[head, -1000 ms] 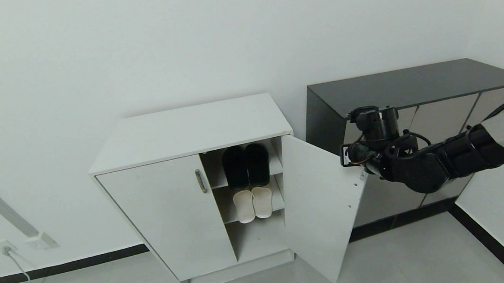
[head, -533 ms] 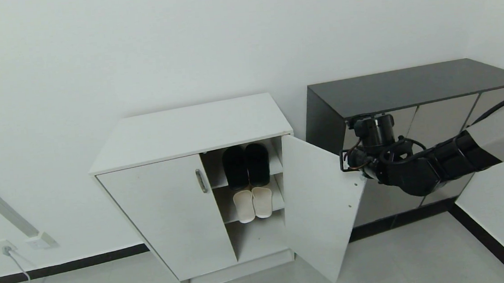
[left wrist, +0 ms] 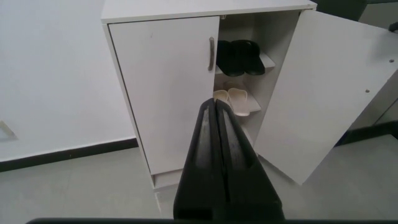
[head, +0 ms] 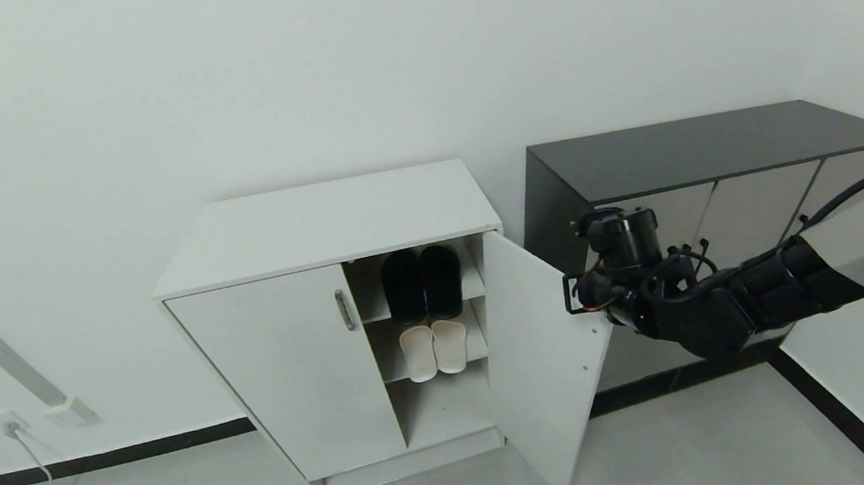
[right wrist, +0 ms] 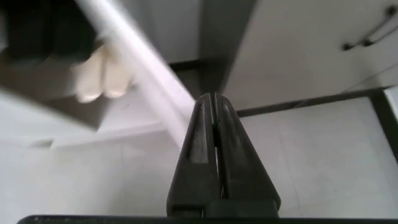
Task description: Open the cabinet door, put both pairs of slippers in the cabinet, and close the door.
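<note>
Right gripper (right wrist: 214, 99), pinched closed, sits by the open cabinet door (head: 544, 349) centre-right, black slippers (head: 421, 283) above white slippers (head: 434, 349) inside.

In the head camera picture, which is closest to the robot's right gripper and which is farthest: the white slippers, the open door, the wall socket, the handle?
1. open door, right beside the right gripper
2. white slippers, on the middle shelf
3. handle, on the shut left door
4. wall socket, far left
</note>
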